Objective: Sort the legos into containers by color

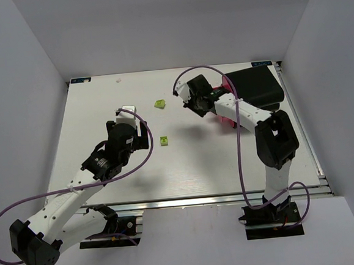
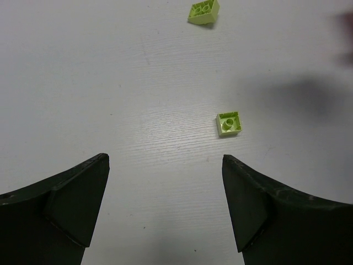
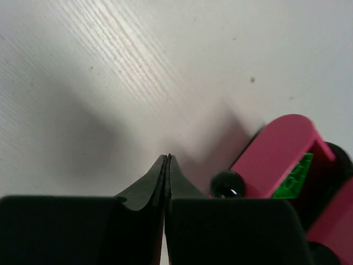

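Legos [image 2: 229,123] first. From the left wrist, two small lime-green plastic bricks are seen on the white wood-grain table [image 2: 110,83]. The nearer brick [image 2: 229,123] lies just ahead of the left gripper [image 2: 165,161]. It sits off toward the finger [image 2: 265,210] on the right of the view rather than between the two, and it's touched by nothing. It's squarish, so no real long axis. The hollow side is up with a round tube showing, and its edges are turned only slightly off the view's edges. The farther brick [image 2: 203,11] sits well ahead near the top edge, tipped, with its long side running roughly across the view. The left gripper's jaws are spread wide and nothing is held.

From the right wrist, the right gripper [image 3: 167,159] is seen with its fingers pressed flat together and nothing pinched between them. Close beside the tips, on the right, a magenta drawer front [image 3: 276,154] with a round dark knob [image 3: 227,184] is angled up to the right. A bright green studded lego plate [image 3: 295,176] shows just behind that front. Which drawer it belongs to can't be told.

From the top camera, the black box-like containers [image 1: 256,84] are found at the far right of the table, with the right gripper near their magenta edge. Both lime bricks are seen mid-table between the arms, one beyond the other, with the left gripper to their left. Small blue labels [image 1: 81,80] at the table's far corners are too tiny to be read.
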Available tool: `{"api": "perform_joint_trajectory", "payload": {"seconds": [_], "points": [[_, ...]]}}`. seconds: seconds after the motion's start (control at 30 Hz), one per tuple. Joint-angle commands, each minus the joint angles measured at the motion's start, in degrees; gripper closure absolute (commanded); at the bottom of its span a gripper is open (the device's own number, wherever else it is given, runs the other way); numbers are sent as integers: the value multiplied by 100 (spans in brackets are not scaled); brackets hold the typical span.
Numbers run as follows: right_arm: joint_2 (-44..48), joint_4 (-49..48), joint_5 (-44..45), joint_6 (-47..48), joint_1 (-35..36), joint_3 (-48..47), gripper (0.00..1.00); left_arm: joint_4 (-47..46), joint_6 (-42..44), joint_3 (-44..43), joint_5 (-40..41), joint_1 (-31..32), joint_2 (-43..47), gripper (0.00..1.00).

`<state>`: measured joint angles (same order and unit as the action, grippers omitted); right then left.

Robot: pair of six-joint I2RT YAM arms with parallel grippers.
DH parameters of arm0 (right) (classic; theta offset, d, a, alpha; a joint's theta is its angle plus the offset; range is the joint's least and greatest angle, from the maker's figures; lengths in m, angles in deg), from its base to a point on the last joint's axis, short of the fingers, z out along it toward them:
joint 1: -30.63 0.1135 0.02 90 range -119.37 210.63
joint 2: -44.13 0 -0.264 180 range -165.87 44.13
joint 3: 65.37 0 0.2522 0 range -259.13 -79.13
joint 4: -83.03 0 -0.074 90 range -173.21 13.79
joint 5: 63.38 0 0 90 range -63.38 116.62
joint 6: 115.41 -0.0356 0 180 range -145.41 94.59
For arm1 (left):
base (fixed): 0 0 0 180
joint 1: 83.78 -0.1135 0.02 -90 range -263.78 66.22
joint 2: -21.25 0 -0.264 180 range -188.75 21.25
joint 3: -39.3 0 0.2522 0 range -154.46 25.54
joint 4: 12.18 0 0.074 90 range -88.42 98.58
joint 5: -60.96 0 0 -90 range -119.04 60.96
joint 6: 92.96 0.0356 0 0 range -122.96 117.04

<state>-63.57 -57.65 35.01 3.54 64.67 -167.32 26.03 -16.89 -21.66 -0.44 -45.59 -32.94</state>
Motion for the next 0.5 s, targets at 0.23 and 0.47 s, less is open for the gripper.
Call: {"api": "perform_joint_trajectory", "payload": {"seconds": [0.23,0.47], "points": [[-699,353,1454,-373,-29,-569,100,16,49,-70,120,-14,155,7],[-621,230,2228,-127,-38,-358,100,16,49,-70,128,-14,172,7]]}}
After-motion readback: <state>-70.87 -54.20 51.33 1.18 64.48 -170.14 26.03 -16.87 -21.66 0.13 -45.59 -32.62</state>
